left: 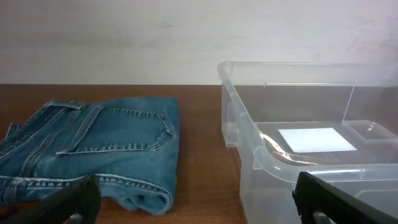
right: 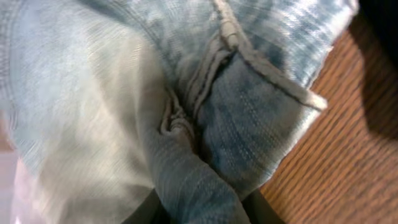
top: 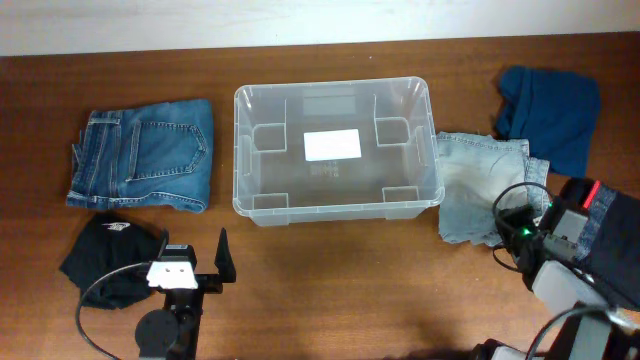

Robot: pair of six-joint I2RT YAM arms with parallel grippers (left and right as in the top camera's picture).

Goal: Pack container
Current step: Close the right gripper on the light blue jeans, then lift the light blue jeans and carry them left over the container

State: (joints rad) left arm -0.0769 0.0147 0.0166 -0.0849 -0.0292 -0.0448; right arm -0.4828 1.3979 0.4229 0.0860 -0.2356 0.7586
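The clear plastic container [top: 240,150] stands at the table's middle, with only a white label [top: 332,145] on its bottom. My left gripper [top: 193,256] is open and holds nothing, near the front left. In the left wrist view its fingers [left: 199,211] frame the table between the folded blue jeans [left: 93,143] and the container's wall [left: 249,134]. My right gripper [top: 512,235] is at the front edge of a light denim garment [top: 480,185], right of the container. In the right wrist view its fingers [right: 202,208] are closing on a fold of that denim [right: 124,93].
The folded blue jeans [top: 140,157] lie left of the container. A black garment [top: 105,262] lies front left beside my left arm. A dark blue garment [top: 548,110] lies at the back right. Cables run round the right arm [top: 580,260].
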